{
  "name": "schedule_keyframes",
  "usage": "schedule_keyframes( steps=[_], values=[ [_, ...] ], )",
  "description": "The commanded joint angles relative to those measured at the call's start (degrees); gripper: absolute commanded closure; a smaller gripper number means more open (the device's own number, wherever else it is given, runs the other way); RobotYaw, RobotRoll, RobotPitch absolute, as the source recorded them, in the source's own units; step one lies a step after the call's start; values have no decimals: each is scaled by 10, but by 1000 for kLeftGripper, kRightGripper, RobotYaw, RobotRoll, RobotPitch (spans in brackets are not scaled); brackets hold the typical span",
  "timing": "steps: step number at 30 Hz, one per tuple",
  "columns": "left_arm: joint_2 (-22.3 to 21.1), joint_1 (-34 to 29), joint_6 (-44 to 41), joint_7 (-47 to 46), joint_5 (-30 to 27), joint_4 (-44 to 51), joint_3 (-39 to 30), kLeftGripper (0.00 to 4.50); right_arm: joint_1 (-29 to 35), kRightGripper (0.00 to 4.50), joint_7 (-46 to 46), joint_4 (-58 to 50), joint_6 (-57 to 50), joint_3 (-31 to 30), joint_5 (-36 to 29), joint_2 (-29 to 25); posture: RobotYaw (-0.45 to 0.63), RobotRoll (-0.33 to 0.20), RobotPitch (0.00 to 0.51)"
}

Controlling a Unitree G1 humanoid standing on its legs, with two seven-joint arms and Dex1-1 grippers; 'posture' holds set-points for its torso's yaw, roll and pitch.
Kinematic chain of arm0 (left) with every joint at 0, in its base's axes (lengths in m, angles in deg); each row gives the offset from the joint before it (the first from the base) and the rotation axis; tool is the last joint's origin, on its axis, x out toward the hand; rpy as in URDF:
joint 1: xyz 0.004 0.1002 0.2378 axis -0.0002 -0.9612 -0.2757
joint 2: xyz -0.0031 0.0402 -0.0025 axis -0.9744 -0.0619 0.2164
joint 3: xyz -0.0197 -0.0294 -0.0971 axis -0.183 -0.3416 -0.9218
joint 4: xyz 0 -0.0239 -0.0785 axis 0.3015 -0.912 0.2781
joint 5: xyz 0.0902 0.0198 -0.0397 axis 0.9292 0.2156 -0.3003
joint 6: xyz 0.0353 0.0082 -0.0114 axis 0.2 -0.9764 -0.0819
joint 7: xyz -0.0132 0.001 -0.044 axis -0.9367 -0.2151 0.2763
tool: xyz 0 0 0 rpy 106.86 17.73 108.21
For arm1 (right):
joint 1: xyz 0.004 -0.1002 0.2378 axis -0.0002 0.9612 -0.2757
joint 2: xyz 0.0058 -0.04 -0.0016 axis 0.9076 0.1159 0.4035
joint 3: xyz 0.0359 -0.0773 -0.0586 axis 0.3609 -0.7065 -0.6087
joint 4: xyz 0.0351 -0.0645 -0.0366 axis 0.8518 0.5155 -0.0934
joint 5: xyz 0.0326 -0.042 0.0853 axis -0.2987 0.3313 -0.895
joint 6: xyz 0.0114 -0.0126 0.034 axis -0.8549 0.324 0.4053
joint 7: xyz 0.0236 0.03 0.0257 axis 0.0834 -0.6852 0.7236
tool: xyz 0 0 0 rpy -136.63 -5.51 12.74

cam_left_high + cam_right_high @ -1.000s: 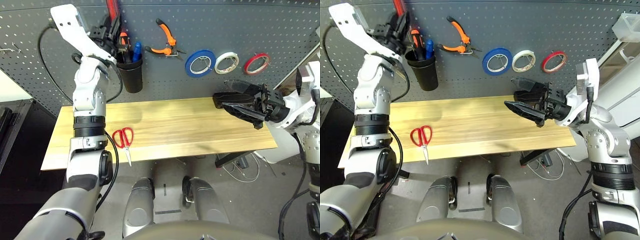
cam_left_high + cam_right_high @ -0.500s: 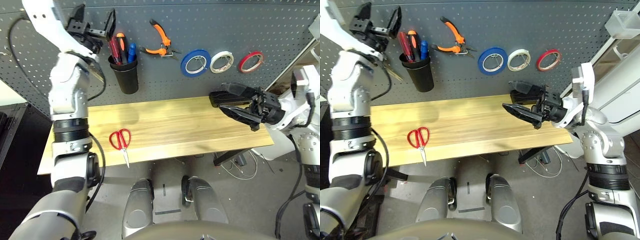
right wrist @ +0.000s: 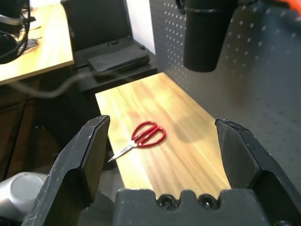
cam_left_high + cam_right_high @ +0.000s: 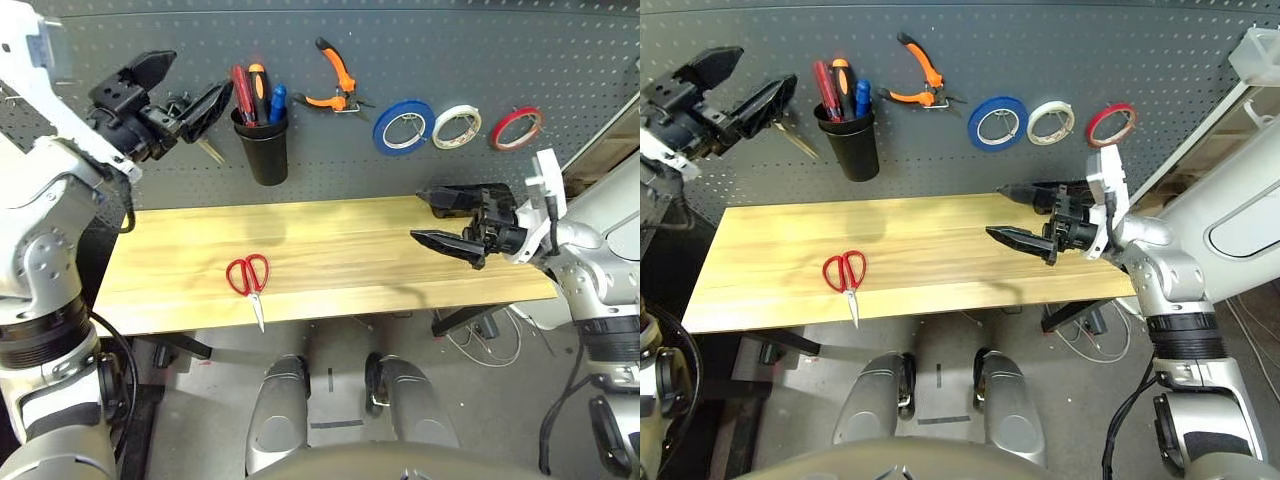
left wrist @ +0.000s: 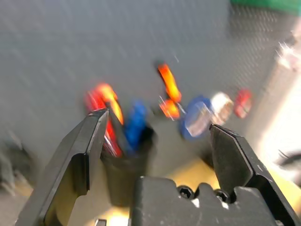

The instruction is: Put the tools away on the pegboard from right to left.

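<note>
On the dark pegboard point(image 4: 450, 50) hang the red tape ring point(image 4: 516, 127) at the right and the orange-handled pliers point(image 4: 333, 80) further left. The red-handled screwdriver point(image 4: 243, 95) stands in the black cup point(image 4: 264, 150). The red-handled scissors point(image 4: 247, 277) lie on the wooden table point(image 4: 340, 250), left of its middle, and also show in the right wrist view point(image 3: 146, 135). My left gripper point(image 4: 200, 70) is open and empty, just left of the cup. My right gripper point(image 4: 417, 215) hangs open and empty over the table's right part.
A blue tape roll point(image 4: 402, 127) and a white tape roll point(image 4: 454, 126) hang between the pliers and the red ring. Orange- and blue-handled tools point(image 4: 276, 98) share the cup. A metal hook point(image 4: 210, 152) sticks out left of the cup.
My left gripper opened, leaving the red-handled screwdriver in the cup, and drew back to the left. The view barely shifted; the right gripper stayed open over the table's right part.
</note>
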Motion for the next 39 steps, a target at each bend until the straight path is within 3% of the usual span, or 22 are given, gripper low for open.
schedule_keyframes(
  steps=[1, 3, 5, 9, 11, 14, 19, 24, 39],
  values=[
    [2, -59, -68, -12, -73, 52, -4, 10, 22, 0, 3, -21, 18, -28, 29, 3, 107, 0, 158],
    [3, -89, -86, -22, -97, 65, -9, 10, 31, 0, 6, -32, 23, -39, 39, 3, 103, 0, 167],
    [10, -139, -81, -31, -80, 70, 4, 10, 40, 0, 13, -37, 40, -49, 55, 8, 101, 0, 171],
    [12, -224, -48, -48, 5, 48, 65, 10, 56, 0, 24, -49, 60, -64, 72, 16, 77, 0, 179],
    [34, -235, -11, -71, 68, -2, 110, 10, 59, 0, 30, -46, 88, -70, 88, 25, 73, 0, 181],
    [51, -225, 24, -91, 142, -61, 166, 10, 60, 0, 31, -40, 121, -75, 102, 34, 58, 0, 184],
    [105, -167, 50, -129, 210, -171, 196, 10, 73, 0, 32, -62, 133, -88, 107, 36, 28, 0, 197],
    [147, -141, 47, -162, 238, -257, 171, 10, 93, 0, 40, -103, 125, -101, 101, 42, 5, 0, 213],
    [167, -115, 102, -164, 307, -390, 160, 10, 107, 0, 57, -146, 103, -114, 85, 42, -36, 0, 237]
  ],
)
